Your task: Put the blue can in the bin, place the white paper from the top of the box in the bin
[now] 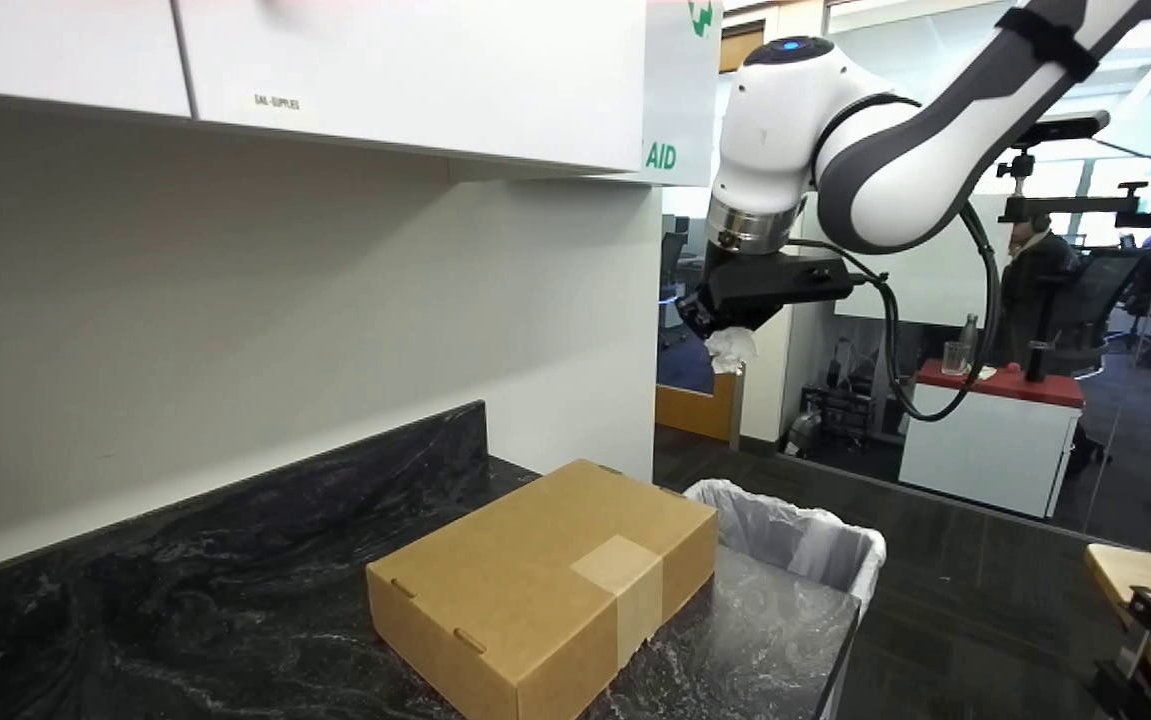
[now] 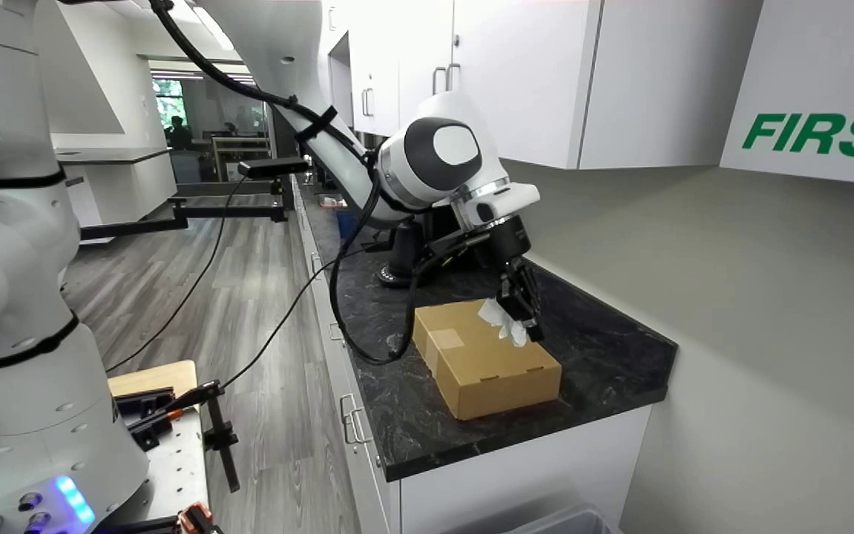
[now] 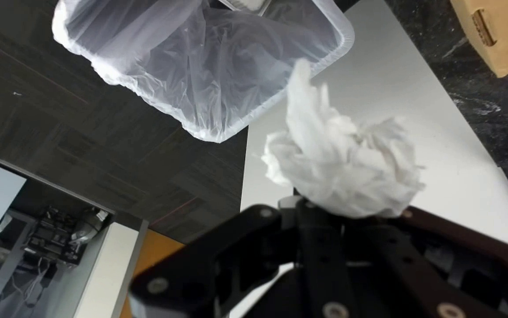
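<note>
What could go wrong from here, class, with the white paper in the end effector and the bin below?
Released now, the white paper might miss the lined bin: in the wrist view only the paper's tip overlaps it. Crumpled, it may cling to the end effector on release. A low swing could bump the box on the counter.

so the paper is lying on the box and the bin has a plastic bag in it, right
The paper isn't on the box: an exterior view shows it in the air, apart from the box, and the wrist view shows it held in the tool. The bin does have a plastic bag in it.
</note>
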`<state>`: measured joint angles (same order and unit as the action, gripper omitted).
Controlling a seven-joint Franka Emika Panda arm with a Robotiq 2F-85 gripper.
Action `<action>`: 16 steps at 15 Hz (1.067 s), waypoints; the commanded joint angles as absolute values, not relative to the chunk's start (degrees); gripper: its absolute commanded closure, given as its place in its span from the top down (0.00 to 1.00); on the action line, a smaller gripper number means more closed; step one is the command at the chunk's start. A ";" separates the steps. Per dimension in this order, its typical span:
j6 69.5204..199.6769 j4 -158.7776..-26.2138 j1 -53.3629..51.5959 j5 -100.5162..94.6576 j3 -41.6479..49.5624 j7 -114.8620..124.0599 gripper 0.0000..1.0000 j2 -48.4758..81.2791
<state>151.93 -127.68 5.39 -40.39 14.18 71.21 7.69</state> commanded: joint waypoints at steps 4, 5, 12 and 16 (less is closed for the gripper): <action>149.34 -120.35 12.02 -19.04 15.70 48.39 0.03 8.49; 148.89 -118.13 13.14 -15.78 16.27 44.40 0.04 9.51; 142.36 -105.11 17.91 -5.14 20.25 27.74 0.03 19.63; 140.00 -100.33 18.60 -5.02 21.90 25.35 0.04 25.01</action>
<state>143.49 -105.57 17.81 -6.45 21.28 28.10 21.05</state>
